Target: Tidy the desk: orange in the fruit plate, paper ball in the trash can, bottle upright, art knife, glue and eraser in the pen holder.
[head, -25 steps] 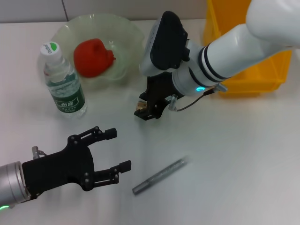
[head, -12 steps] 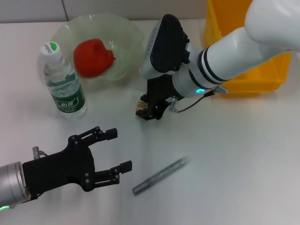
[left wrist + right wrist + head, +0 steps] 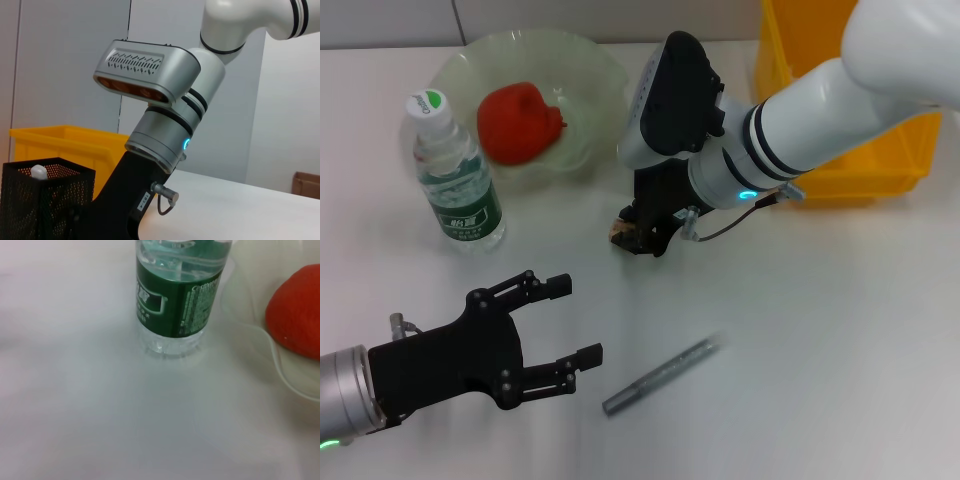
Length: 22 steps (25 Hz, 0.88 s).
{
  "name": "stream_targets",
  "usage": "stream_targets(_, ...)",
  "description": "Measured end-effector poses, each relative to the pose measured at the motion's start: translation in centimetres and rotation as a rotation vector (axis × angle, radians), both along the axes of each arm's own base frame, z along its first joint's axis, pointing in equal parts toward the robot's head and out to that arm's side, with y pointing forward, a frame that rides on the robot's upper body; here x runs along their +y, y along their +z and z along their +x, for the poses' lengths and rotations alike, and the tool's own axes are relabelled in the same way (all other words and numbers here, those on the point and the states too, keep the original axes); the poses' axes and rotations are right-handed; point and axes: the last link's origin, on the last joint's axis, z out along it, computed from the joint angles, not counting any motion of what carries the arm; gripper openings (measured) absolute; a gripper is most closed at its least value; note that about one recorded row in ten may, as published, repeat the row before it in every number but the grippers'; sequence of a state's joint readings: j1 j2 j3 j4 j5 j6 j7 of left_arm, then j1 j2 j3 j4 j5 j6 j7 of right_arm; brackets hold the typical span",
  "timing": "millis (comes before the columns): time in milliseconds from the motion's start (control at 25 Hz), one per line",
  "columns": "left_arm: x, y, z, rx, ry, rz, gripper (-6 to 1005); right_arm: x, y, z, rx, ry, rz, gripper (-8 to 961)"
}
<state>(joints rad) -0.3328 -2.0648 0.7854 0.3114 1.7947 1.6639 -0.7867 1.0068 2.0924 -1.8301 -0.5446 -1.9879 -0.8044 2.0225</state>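
The reddish orange (image 3: 518,122) lies in the pale green fruit plate (image 3: 590,60) at the back left. The bottle (image 3: 455,185) stands upright in front of the plate, and the right wrist view shows the bottle (image 3: 175,300) close beside the orange (image 3: 297,315). My right gripper (image 3: 638,235) hangs low over the table's middle, closing on a small tan eraser (image 3: 623,229). A grey art knife (image 3: 662,374) lies flat near the front. My left gripper (image 3: 575,318) rests open at the front left. The black mesh pen holder (image 3: 45,205) shows only in the left wrist view. Paper ball and glue are out of view.
A yellow bin (image 3: 850,170) stands at the back right behind my right arm, and in the left wrist view the bin (image 3: 60,137) sits behind the pen holder. Something white pokes up inside the holder. White tabletop surrounds the knife.
My right gripper has closed further on the small tan eraser. The left arm, bottle and knife have stayed put.
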Motion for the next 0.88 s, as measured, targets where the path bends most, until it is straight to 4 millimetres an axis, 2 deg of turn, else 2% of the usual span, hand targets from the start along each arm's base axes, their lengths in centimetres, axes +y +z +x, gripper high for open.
stream_targets(320,0.0,0.1,0.0,-0.005,-0.003,-0.002,846,-0.4,0.0,-0.9,0.025,0.003,-0.028,246)
stream_targets(480,0.0,0.2,0.0,-0.005,0.0,-0.005,846,-1.0,0.2,-1.5,0.052,-0.001,-0.059,252)
stream_targets(640,0.0,0.3,-0.1,-0.005,0.004,-0.006,846,-1.4,1.5,-1.8,0.13,-0.031,-0.085,259)
stream_targets(880,-0.1,0.5,-0.1,-0.011,0.008,0.001,847,-2.6,4.1,-0.4,0.336,-0.023,-0.083,269)
